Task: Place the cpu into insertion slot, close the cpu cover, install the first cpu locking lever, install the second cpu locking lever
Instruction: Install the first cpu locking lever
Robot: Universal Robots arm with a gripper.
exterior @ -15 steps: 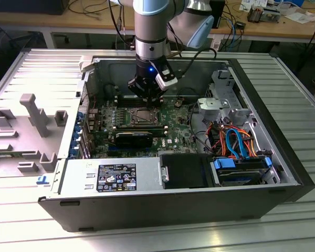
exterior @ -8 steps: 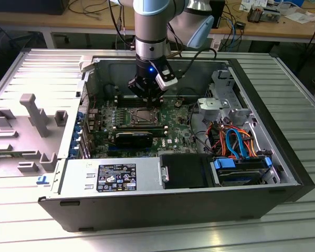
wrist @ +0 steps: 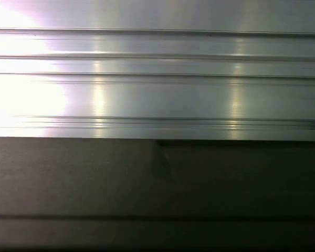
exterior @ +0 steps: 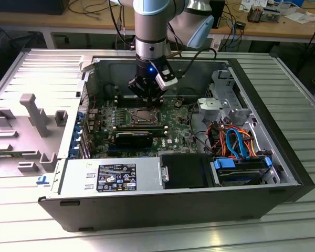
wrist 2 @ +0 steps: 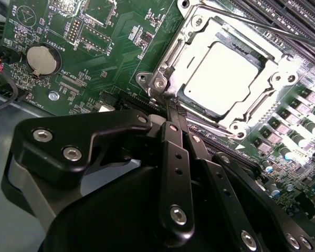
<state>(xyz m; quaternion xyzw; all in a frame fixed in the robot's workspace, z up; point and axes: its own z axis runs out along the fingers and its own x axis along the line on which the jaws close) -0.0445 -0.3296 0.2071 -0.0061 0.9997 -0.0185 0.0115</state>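
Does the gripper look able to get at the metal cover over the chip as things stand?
Probably yes: the gripper hangs right at a corner of the cover, which lies flat over the chip, with nothing standing between them.

Silver arm (exterior: 149, 31), blue caps (exterior: 199, 29), black screwed gripper (wrist 2: 171, 107), seemingly matte.

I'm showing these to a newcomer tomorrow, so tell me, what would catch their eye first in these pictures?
First comes the grey robot arm reaching down into the open computer case on the ribbed metal table, with its gripper just over the insertion slot in the exterior view. In the second wrist view, the silvery cpu sits in that slot with the cpu cover lying over its edges and the gripper tip at the slot's corner.
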